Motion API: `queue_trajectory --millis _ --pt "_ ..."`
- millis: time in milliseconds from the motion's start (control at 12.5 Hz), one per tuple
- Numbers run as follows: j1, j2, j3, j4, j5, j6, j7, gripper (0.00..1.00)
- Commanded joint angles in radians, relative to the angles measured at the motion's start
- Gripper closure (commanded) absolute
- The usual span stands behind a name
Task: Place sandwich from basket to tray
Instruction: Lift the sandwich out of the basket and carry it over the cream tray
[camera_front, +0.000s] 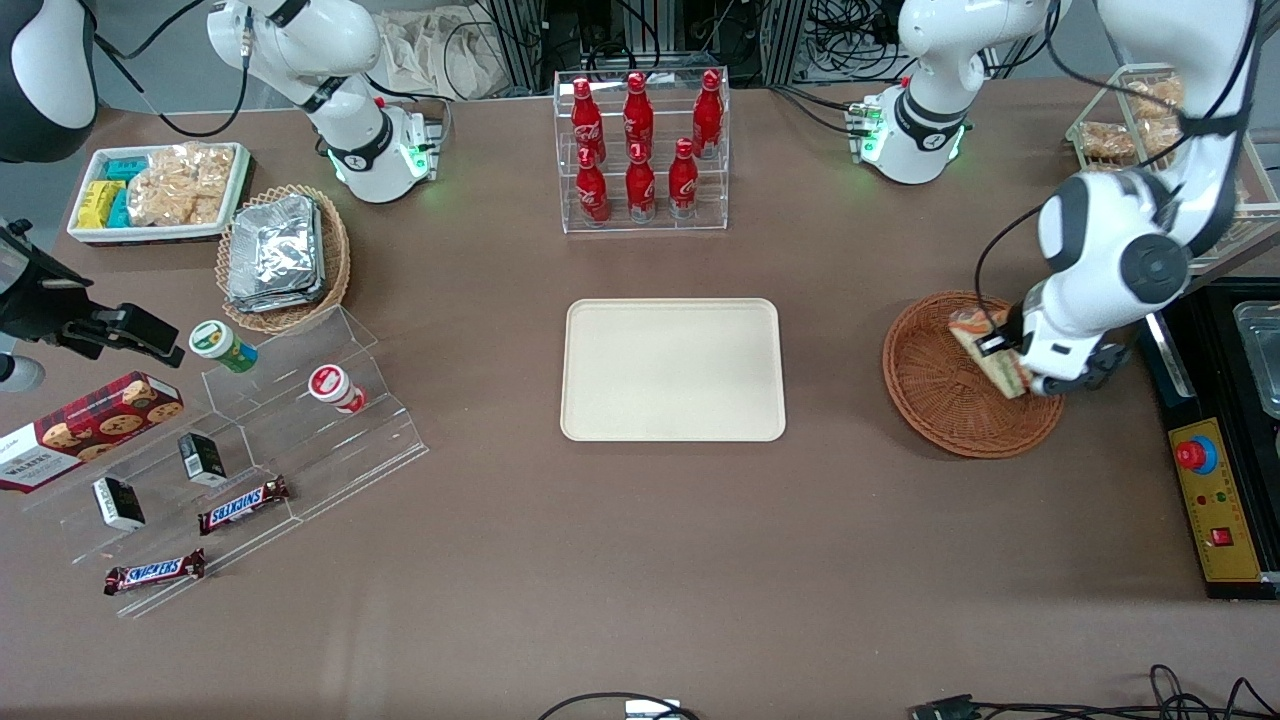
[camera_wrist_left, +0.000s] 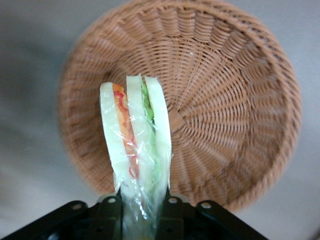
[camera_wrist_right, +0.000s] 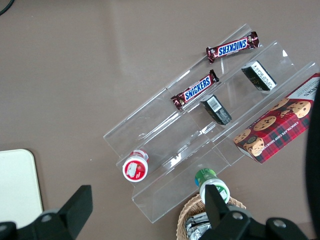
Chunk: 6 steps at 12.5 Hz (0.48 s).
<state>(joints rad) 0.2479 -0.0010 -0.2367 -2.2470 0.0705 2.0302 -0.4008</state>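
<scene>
The sandwich (camera_front: 990, 352) is pinched at one end in the hand (camera_front: 1005, 352), whose fingers (camera_wrist_left: 111, 212) press both bread faces, closed only as far as the wedge's thickness. It hangs above the basket (camera_front: 935, 400), over the side nearest the working arm's end of the bench (camera_front: 640, 560). The wrist view shows the wedge clear of the weave and the basket otherwise bare; the front view hides that gap. The tray (camera_front: 672, 369) lies flat toward the parked arm, well apart from the basket, with open bench between their rims.
</scene>
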Motion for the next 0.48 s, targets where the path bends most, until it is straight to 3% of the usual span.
queue_trajectory --millis 0,240,400 --pt "-0.007 -0.047 0.000 0.267 0.006 -0.335 0.086 1.00" --pt "-0.022 -0.030 -0.016 0.508 -0.006 -0.572 0.160 1.00" --pt "-0.041 -0.016 -0.080 0.610 -0.008 -0.636 0.152 1.00"
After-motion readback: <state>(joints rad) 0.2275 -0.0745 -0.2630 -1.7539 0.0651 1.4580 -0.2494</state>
